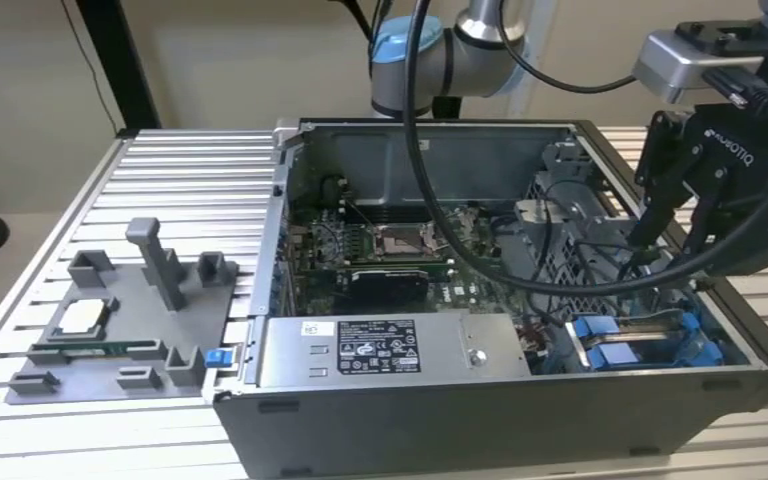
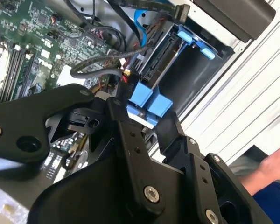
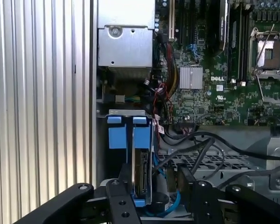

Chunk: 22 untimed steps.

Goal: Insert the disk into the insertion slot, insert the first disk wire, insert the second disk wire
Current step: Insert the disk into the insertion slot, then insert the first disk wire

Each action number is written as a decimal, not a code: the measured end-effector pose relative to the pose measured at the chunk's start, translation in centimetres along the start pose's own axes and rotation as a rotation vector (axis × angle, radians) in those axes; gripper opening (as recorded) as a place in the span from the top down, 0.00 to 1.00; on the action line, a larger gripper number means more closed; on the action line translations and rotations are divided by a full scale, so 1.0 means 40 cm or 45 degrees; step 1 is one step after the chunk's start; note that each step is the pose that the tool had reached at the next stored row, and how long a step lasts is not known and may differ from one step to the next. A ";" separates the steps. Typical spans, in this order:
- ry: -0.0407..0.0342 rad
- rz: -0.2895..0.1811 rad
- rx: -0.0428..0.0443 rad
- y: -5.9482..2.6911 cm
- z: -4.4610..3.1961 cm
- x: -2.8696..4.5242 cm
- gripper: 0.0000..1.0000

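So the disk point(image 3: 142, 172) is sitting in the insertion slot point(image 1: 711, 350), down at the near corner of the open case point(image 1: 491, 410) on the exterior view's right. The gripper point(image 3: 151, 183) hangs right over it, jaws apart, with a finger on either side of the disk's upturned edge. The first wrist view shows a gap on one side, so I don't think it's clamped. Can't tell if the disk is fully home.

Tips for seating it, imo: push straight down along the blue rails, square and even, no twisting. Also watch the loose black cables point(image 3: 191, 144) lying just beside the bay so nothing gets pinched under the carrier.

Orientation: the disk stands on edge, connector end facing up toward the gripper, with the blue carrier tabs point(image 3: 114, 135) at one end of that face. Its long axis looks like it runs down into the bay.
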State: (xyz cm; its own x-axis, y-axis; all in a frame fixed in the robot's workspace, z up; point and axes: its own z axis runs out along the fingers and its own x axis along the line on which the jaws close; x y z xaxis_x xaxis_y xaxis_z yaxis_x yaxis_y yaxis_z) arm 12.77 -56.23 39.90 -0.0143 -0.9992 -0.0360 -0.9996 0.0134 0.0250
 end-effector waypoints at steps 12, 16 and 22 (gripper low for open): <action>-0.1033 0.002 -0.001 -0.011 0.024 0.001 0.00; -0.1470 0.003 -0.001 -0.011 0.027 0.001 0.00; -0.2040 0.001 -0.002 -0.013 0.025 0.009 0.00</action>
State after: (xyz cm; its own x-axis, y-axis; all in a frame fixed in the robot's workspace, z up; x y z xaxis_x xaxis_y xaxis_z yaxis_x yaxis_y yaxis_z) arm 13.26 -56.57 38.87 -0.0192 -0.9806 -0.1949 -0.9995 0.0142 0.0269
